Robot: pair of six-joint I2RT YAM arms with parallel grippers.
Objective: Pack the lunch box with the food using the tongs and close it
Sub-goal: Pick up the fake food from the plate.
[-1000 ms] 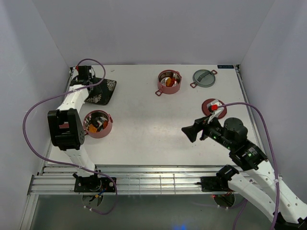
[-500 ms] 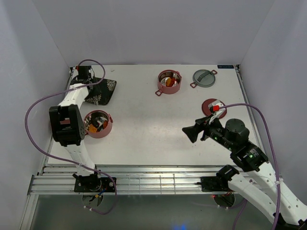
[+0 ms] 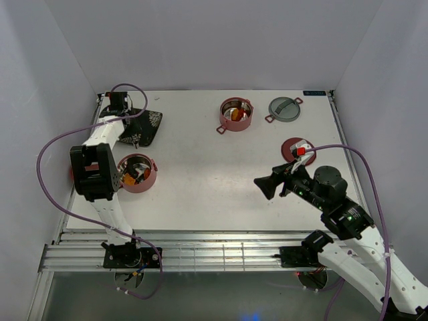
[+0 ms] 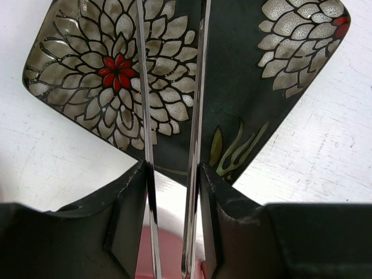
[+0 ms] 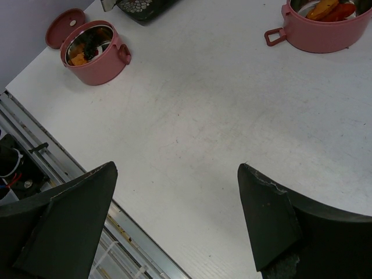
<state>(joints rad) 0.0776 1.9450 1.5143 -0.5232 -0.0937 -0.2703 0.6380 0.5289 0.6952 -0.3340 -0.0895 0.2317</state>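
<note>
Right under my left gripper point(image 4: 172, 174) lay a square plate point(image 4: 116, 70), dark and glossy, with one rounded corner pointing back toward it. The plate carried silver-white chrysanthemum heads, one with a red centre, and a greenish-gold sprig near that corner. It sat flat on the white table point(image 4: 40, 168), whose top was faintly scuffed and speckled beneath my right gripper point(image 5: 177, 168). Behind that gripper, aluminium rails point(image 3: 221, 251) ran along the table's near edge. Pale grey walls point(image 3: 200, 40) closed in the far side and both flanks. A small blue label point(image 3: 314, 93) sat on the far edge, well ahead of the right gripper.
</note>
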